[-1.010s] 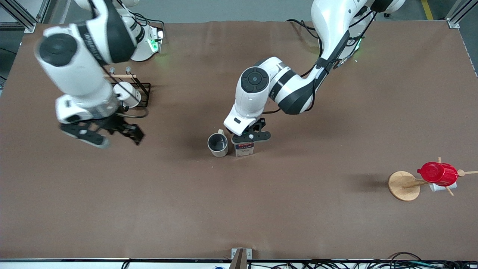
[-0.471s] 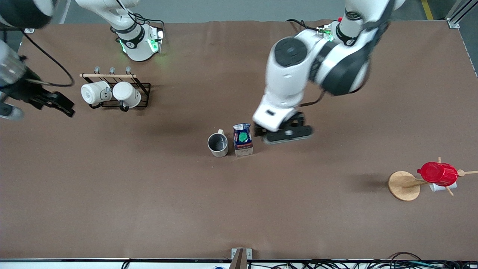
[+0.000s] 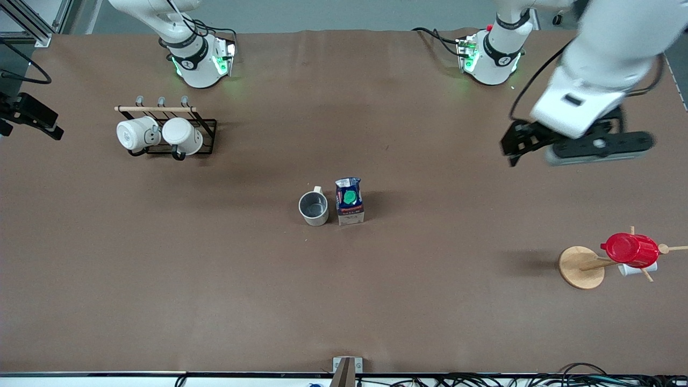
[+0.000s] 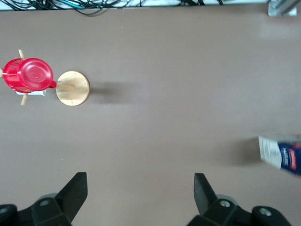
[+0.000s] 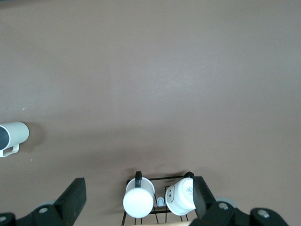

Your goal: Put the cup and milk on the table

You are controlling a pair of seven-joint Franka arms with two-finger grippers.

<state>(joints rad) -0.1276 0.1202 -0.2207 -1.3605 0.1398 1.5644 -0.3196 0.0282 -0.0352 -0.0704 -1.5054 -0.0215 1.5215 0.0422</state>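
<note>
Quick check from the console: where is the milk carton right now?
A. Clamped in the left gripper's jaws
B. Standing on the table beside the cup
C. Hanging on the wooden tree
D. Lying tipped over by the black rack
B: the milk carton stands upright on the table right beside the cup, while the left gripper hangs open and empty toward the left arm's end.

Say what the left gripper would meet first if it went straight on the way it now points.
Probably only bare mat: the open left gripper points down at the brown-matted table, with nothing between its fingers.
</note>
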